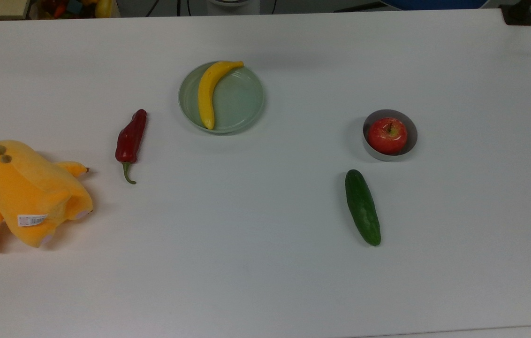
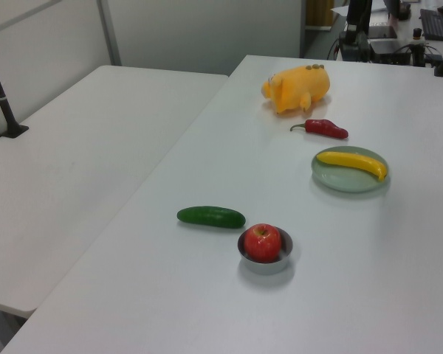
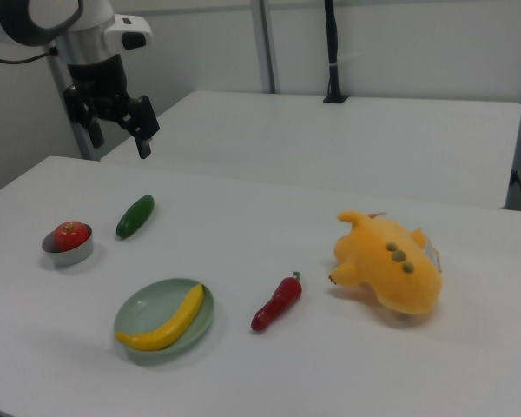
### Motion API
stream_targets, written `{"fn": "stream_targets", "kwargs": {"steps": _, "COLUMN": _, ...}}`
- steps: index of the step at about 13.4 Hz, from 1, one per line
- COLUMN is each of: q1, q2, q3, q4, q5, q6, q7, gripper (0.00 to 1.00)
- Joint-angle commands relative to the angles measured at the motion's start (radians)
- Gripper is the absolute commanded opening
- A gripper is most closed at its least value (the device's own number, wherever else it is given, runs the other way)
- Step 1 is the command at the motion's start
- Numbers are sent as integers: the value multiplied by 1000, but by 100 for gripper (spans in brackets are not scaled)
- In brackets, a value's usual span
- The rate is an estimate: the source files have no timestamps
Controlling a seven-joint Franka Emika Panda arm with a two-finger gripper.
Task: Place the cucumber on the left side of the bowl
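The dark green cucumber (image 1: 362, 207) (image 2: 210, 216) (image 3: 135, 215) lies flat on the white table. In the top view it is just below the small grey bowl (image 1: 378, 155), a short gap apart. The bowl (image 2: 266, 266) (image 3: 69, 254) holds a red apple (image 1: 387, 135). In the right view my gripper (image 3: 120, 143) hangs in the air at the upper left, above and behind the cucumber. It is open, with nothing between its black fingers (image 3: 145, 146).
A pale green plate (image 1: 246, 101) with a yellow banana (image 1: 208, 91) sits mid-table. A dark red chili (image 1: 131, 138) lies at the top view's left of it, and a yellow plush toy (image 1: 28, 190) farther left. A second white table (image 2: 81, 155) adjoins.
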Motion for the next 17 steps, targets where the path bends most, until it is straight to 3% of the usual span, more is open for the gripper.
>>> {"fn": "stream_targets", "kwargs": {"steps": 1, "q1": 0, "q2": 3, "q3": 0, "q4": 10, "q5": 9, "q6": 3, "q7": -24, "gripper": 100}}
{"fn": "stream_targets", "kwargs": {"steps": 17, "q1": 6, "q2": 12, "q3": 0, "q4": -14, "q5": 16, "q6": -5, "q7": -27, "gripper": 100}}
